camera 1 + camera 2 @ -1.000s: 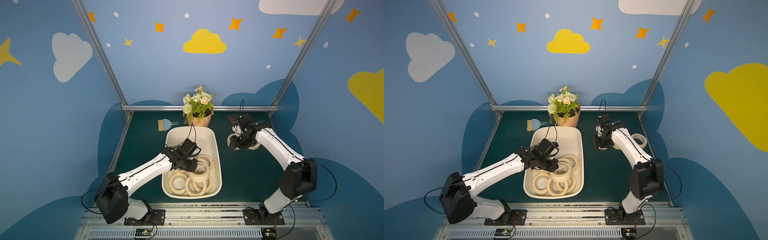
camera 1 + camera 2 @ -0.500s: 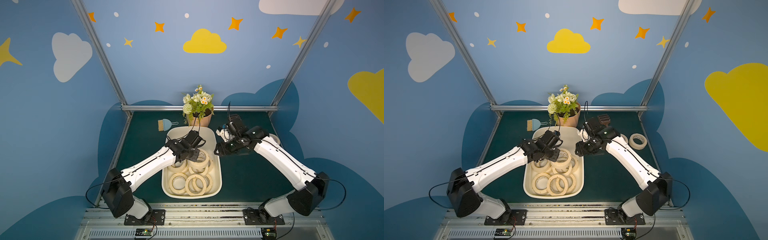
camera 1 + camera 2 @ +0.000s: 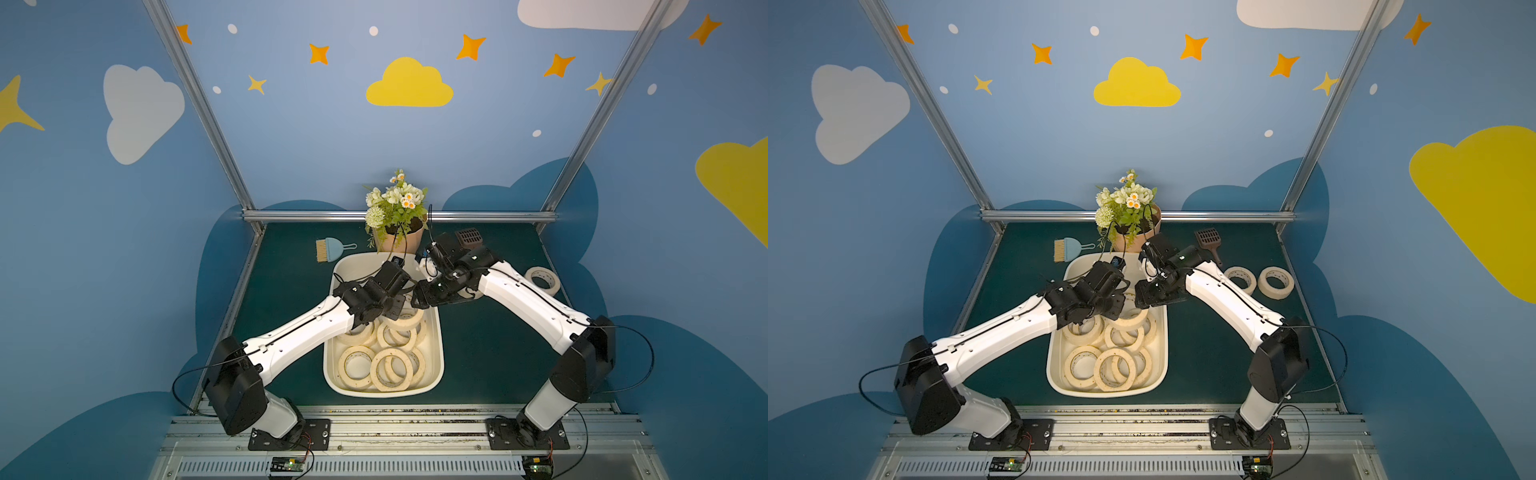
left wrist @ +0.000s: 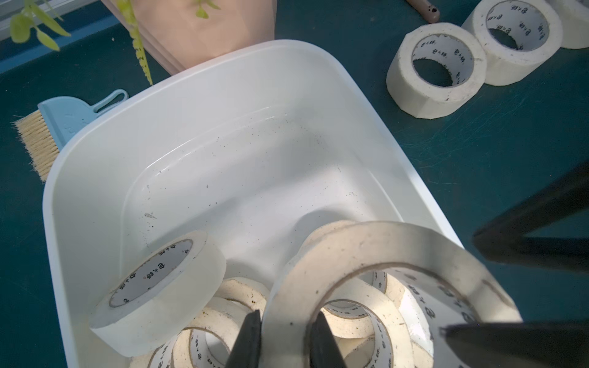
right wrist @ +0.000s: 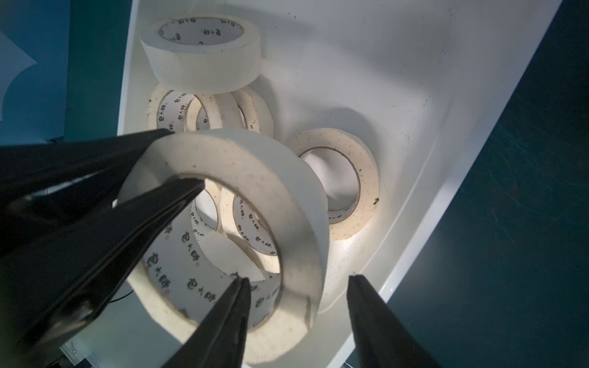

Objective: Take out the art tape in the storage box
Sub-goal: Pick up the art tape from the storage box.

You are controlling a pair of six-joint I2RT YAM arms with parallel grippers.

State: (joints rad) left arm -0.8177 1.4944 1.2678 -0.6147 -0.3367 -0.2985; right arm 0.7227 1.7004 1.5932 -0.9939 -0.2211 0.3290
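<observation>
The right pincer (image 5: 294, 280) is back over the off-white plastic storage box (image 4: 223, 153), half-open astride the cream tape roll (image 5: 223, 149) that the left pincer (image 4: 285, 318) clamps aloft. A handover looks next.

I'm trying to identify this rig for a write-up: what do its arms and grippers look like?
Both the left arm and right arm have white rounded links joined by black joint housings, with thin black cables looping outside. The left gripper and right gripper have slim, tapering black fingers. No markings are legible.
</observation>
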